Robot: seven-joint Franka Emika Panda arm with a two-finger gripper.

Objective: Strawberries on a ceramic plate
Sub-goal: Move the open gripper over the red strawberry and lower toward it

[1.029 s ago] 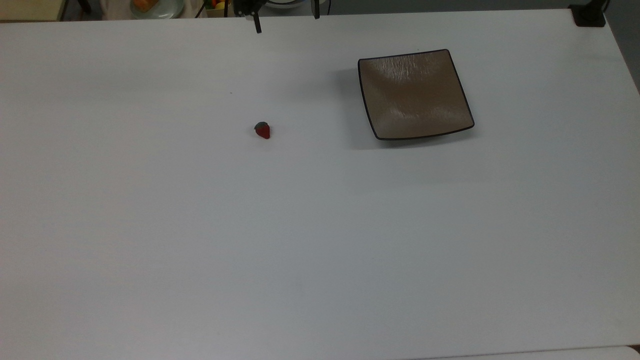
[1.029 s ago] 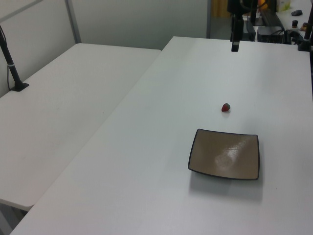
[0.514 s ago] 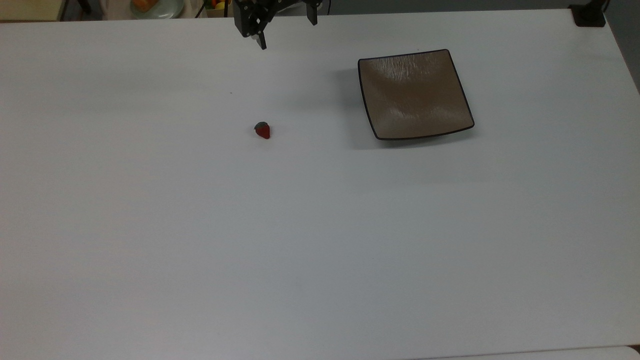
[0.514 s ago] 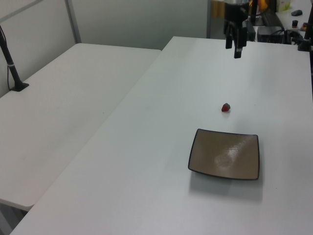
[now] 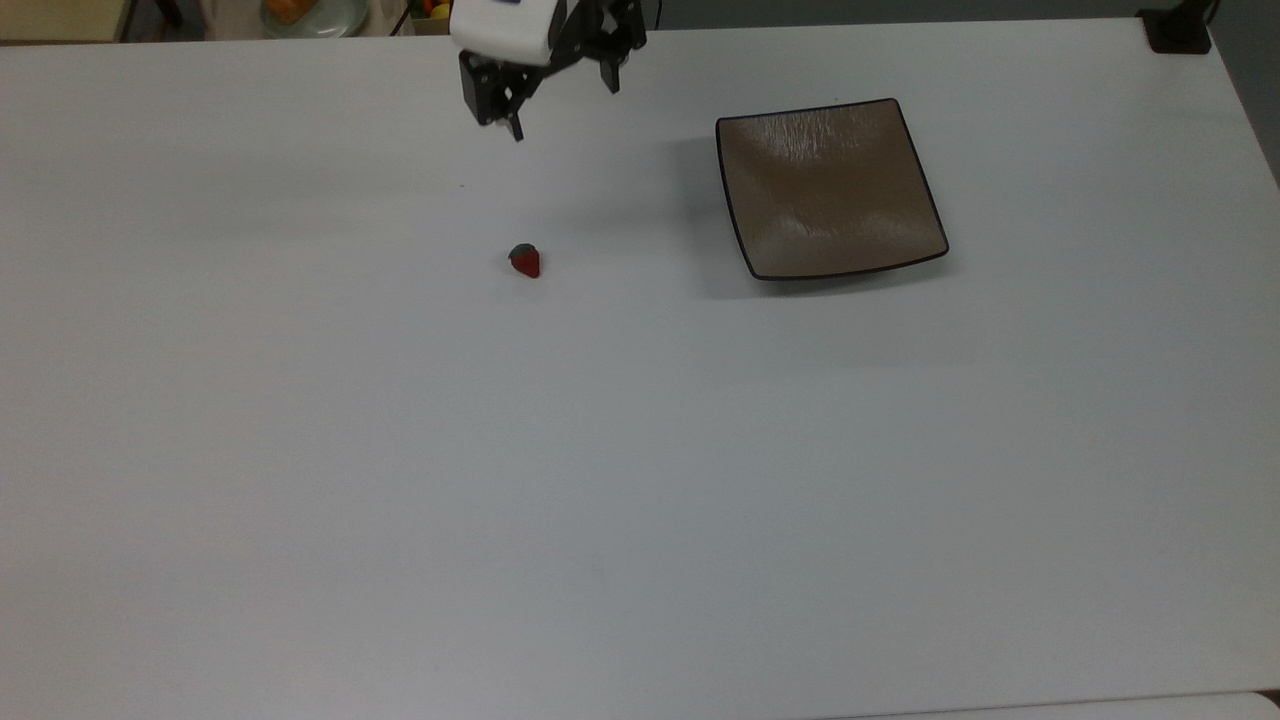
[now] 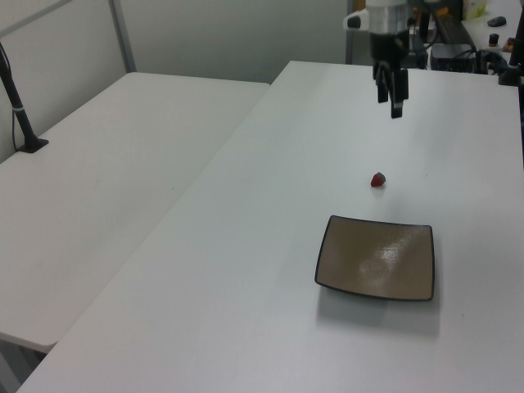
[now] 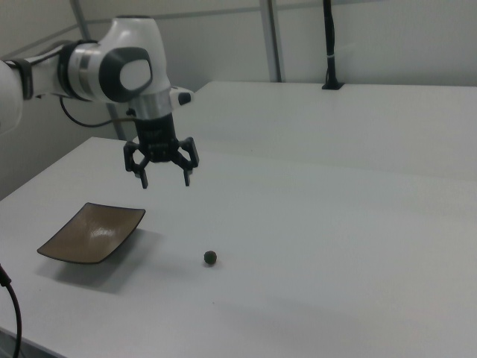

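Right view: spread hand [image 7: 165, 179] above table [image 7: 335, 246]

Bare table [image 5: 400, 450] all round strawberry [image 5: 524, 260]; approach unobstructed. Ceramic plate [image 5: 830, 190] well apart, only obstacle. Gripper [image 7: 165, 179] overhead, fingers spread.

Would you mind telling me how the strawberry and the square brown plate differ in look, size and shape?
The strawberry is tiny; the ceramic plate is many times larger. The strawberry is red with a dark green cap, while the plate is glossy brown-taupe with a thin dark rim. The strawberry is a small rounded lump; the plate is a flat square dish with upturned edges. Both rest on the white table, apart from each other, and the plate holds nothing.
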